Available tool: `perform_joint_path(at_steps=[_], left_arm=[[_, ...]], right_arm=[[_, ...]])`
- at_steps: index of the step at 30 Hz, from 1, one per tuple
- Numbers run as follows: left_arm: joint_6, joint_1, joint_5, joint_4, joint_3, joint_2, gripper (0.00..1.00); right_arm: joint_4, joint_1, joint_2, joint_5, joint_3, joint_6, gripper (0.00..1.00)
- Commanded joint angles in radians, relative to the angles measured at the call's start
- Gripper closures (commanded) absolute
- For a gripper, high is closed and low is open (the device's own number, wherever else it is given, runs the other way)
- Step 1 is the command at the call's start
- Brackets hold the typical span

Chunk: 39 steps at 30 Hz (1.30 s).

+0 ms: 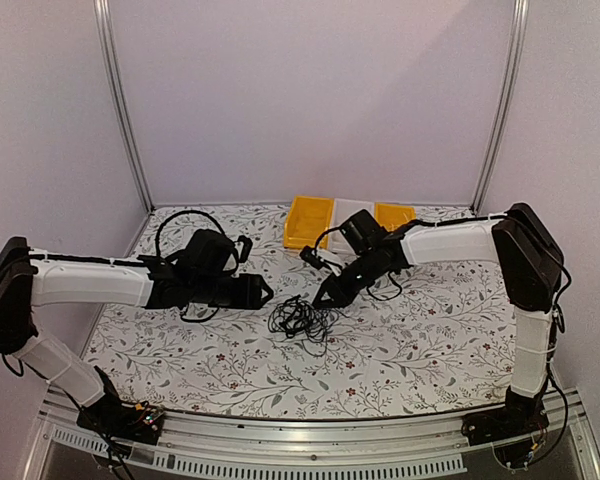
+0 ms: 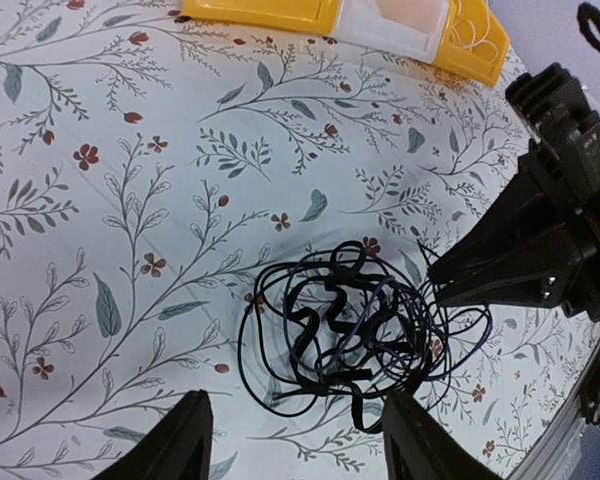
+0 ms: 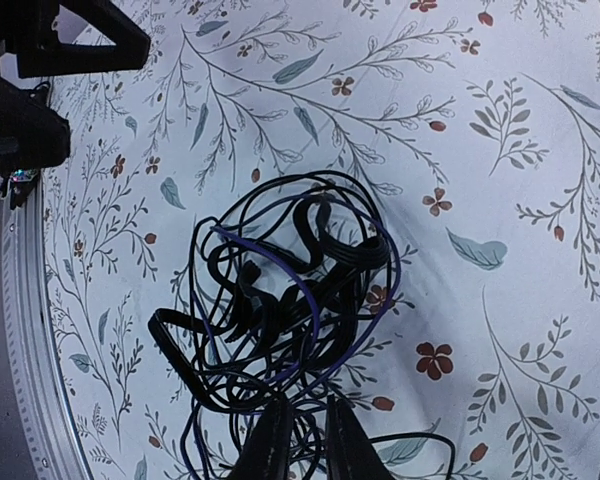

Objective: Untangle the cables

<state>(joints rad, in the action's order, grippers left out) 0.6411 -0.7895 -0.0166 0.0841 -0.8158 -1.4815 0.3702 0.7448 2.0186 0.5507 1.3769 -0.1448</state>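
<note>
The cables (image 1: 300,318) lie in one knotted clump of thin black and dark purple strands on the flowered tablecloth, mid-table. My right gripper (image 1: 320,302) points down onto the clump's upper right edge. In the right wrist view its fingers (image 3: 280,440) stand almost together, with strands of the cables (image 3: 280,290) not yet pinched in the narrow gap at my right gripper (image 3: 305,405). My left gripper (image 1: 265,292) hovers just left of the clump. In the left wrist view my left gripper (image 2: 295,395) is open, with the cables (image 2: 350,335) lying just beyond its fingertips and nothing between them.
Two yellow bins (image 1: 308,220) (image 1: 393,214) with a white tray (image 1: 348,222) between them stand at the table's back edge. The right gripper (image 2: 500,275) reaches into the left wrist view from the right. A metal rail (image 1: 310,440) borders the near edge.
</note>
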Motion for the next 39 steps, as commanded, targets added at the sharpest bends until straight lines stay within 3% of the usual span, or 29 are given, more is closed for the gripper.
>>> perform_joint_path(at_steps=[1, 7, 12, 15, 21, 30, 35, 39], left_arm=[[-0.008, 0.010, -0.004, -0.031, 0.003, -0.006, 0.39], [-0.058, 0.011, 0.020, -0.049, -0.009, -0.023, 0.39], [-0.115, 0.006, 0.111, -0.119, -0.011, -0.011, 0.39], [-0.211, -0.033, 0.189, -0.256, 0.032, 0.033, 0.37], [-0.327, -0.109, 0.193, -0.520, 0.115, 0.137, 0.32], [-0.404, -0.116, 0.195, -0.562, -0.050, -0.011, 0.35], [-0.438, -0.117, 0.173, -0.555, -0.130, -0.095, 0.50], [-0.430, -0.116, 0.197, -0.567, -0.137, -0.101, 0.75]], right_arm=[[-0.017, 0.001, 0.001, -0.025, 0.051, 0.016, 0.86], [-0.010, 0.001, -0.066, -0.066, 0.079, -0.002, 1.00], [0.002, 0.001, -0.166, -0.065, 0.092, -0.030, 1.00], [0.007, 0.001, -0.236, -0.029, 0.104, -0.032, 1.00], [0.009, 0.001, -0.327, -0.001, 0.174, -0.023, 1.00], [0.018, 0.001, -0.345, 0.027, 0.341, -0.008, 1.00], [0.012, 0.001, -0.351, 0.027, 0.392, 0.004, 1.00], [0.006, 0.001, -0.362, -0.001, 0.388, 0.002, 1.00]])
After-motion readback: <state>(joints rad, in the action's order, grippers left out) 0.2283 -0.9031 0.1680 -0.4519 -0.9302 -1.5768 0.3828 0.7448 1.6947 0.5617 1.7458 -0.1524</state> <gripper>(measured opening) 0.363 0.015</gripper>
